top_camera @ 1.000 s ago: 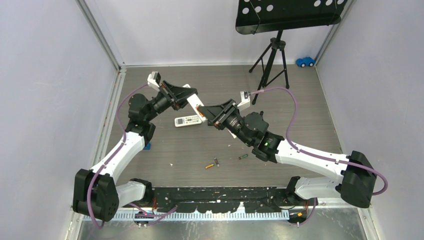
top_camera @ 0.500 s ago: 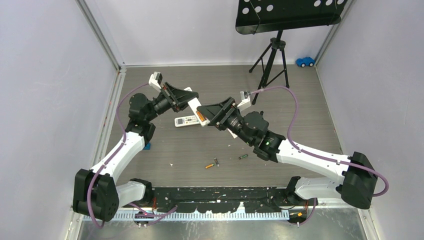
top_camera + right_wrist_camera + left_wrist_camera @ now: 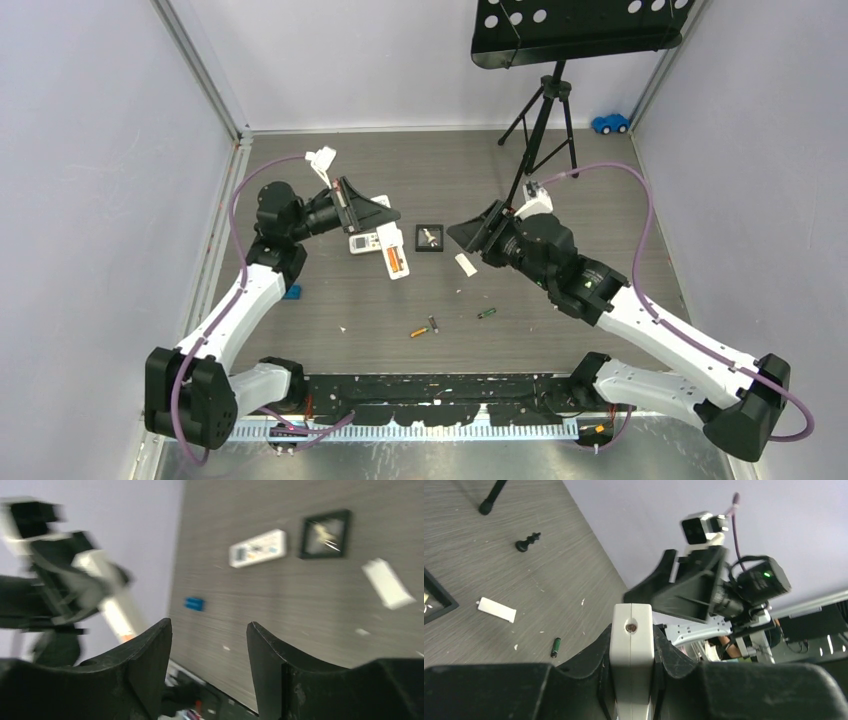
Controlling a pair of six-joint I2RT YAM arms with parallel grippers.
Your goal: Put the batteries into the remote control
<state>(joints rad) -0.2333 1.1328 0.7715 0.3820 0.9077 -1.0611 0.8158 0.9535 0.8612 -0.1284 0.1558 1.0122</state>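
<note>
Three slim cylindrical batteries (image 3: 433,323) lie on the grey wood-grain table (image 3: 330,290); left gripper (image 3: 632,660) pinches the smooth white rectangular remote control (image 3: 631,625); right gripper (image 3: 207,630) gapes, empty.

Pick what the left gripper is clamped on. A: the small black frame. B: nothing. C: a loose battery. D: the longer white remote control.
D: the left gripper pinches the remote control between its fingers, seen end-on in the left wrist view.
</note>
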